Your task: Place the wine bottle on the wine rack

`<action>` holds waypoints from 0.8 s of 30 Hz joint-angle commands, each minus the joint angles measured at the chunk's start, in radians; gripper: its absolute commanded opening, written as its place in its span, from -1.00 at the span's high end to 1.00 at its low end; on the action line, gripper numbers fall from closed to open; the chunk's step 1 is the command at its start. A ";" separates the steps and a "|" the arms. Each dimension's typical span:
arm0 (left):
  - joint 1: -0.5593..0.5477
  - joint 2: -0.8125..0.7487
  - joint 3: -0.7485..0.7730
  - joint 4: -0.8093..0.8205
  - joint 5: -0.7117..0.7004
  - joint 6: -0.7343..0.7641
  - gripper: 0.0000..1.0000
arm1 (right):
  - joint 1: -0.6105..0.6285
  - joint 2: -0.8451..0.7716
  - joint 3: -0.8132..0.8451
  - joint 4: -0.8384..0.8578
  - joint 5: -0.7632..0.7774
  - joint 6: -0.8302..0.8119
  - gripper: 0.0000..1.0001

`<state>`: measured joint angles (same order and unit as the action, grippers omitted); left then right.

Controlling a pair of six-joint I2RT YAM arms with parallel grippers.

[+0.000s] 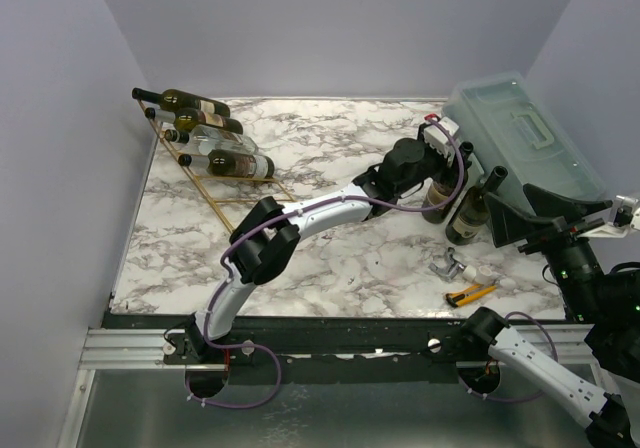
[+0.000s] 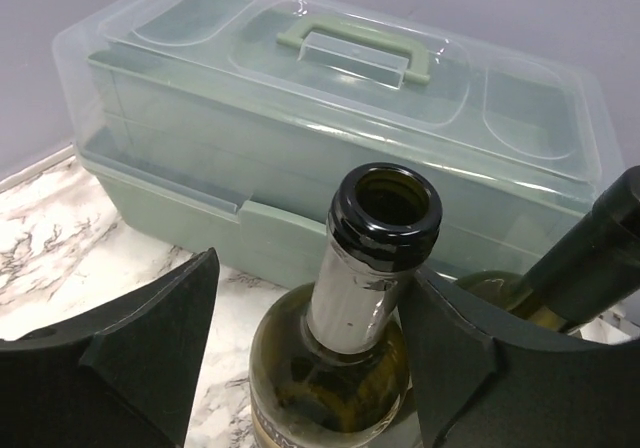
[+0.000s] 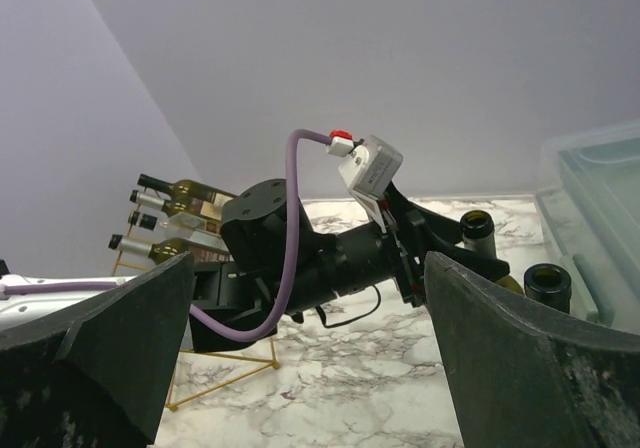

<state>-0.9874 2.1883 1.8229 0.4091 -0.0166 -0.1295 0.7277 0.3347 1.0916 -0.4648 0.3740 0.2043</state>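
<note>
Two open wine bottles stand upright at the right of the marble table, in front of the box. My left gripper (image 1: 438, 180) is open around the neck of the left bottle (image 1: 436, 202). In the left wrist view the gripper (image 2: 312, 293) has the bottle's neck (image 2: 365, 278) close against the right finger (image 2: 450, 348), with a gap to the left finger. The second bottle (image 1: 468, 214) stands just to the right of it. The gold wire wine rack (image 1: 216, 194) at the back left holds several lying bottles (image 1: 215, 133). My right gripper (image 1: 508, 226) is open and empty, raised near the second bottle.
A translucent lidded plastic box (image 1: 530, 138) with a green handle stands at the back right, right behind the bottles (image 2: 300, 138). A yellow utility knife (image 1: 470, 294) and a small metal tool (image 1: 450, 265) lie near the front right. Walls close in the left and right sides.
</note>
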 commanded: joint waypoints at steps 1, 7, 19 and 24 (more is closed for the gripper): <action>-0.005 0.040 0.054 0.049 -0.037 -0.007 -0.38 | 0.006 -0.015 0.016 -0.016 0.005 0.008 -1.00; -0.006 0.033 0.061 0.069 -0.021 0.031 0.15 | 0.007 -0.005 0.004 -0.013 0.014 0.015 -1.00; 0.014 -0.167 -0.052 0.064 -0.090 0.191 0.89 | 0.006 0.026 -0.024 0.022 0.006 0.018 -1.00; 0.024 -0.293 -0.101 0.012 -0.330 0.256 1.00 | 0.007 0.041 -0.059 0.072 -0.016 0.029 -1.00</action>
<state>-0.9791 2.0804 1.7302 0.3714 -0.1146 0.0284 0.7277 0.3489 1.0626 -0.4400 0.3744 0.2180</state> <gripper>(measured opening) 0.345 0.998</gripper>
